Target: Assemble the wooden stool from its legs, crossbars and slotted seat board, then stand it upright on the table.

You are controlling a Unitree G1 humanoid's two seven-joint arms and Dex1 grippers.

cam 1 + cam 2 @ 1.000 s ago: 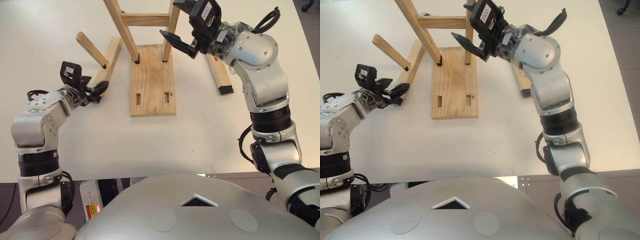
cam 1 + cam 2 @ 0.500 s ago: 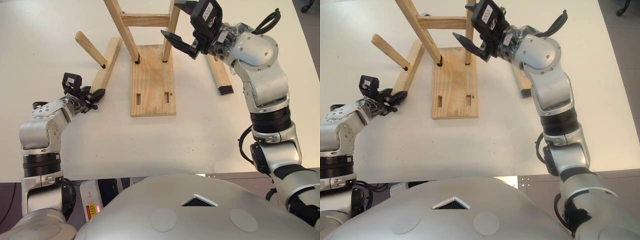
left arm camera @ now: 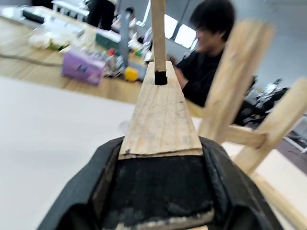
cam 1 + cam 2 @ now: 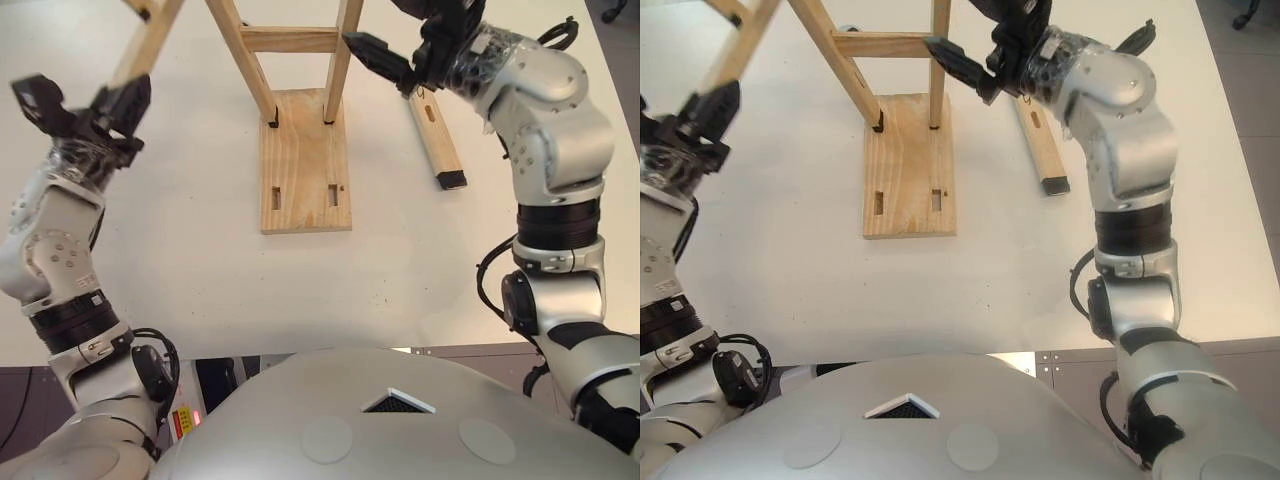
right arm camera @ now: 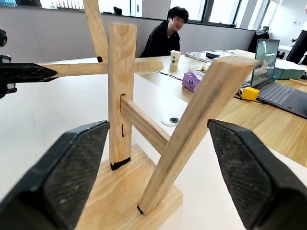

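Observation:
The slotted seat board [image 4: 305, 165] lies flat mid-table. Two legs [image 4: 245, 60] joined by a crossbar [image 4: 290, 40] stand in its far slots. My left gripper [image 4: 85, 105] is raised at the far left, shut on the lower end of a second wooden leg piece [image 4: 140, 45] that tilts up and away. In the left wrist view that leg piece [image 3: 160, 120] sits between the pads, a thin bar [image 3: 158, 33] rising from it. My right gripper [image 4: 400, 50] hangs open just right of the standing legs, its fingers [image 5: 72, 167] spread either side of the near leg [image 5: 120, 96].
A loose leg [image 4: 437, 140] with a slot lies on the table right of the seat board, under my right arm. The white table is bare in front of the board. The near slots [image 4: 304, 196] in the board hold nothing.
My left gripper has taken the leg piece off the table and lifted it up to the far left. The right gripper has shifted slightly up and away beside the standing legs.

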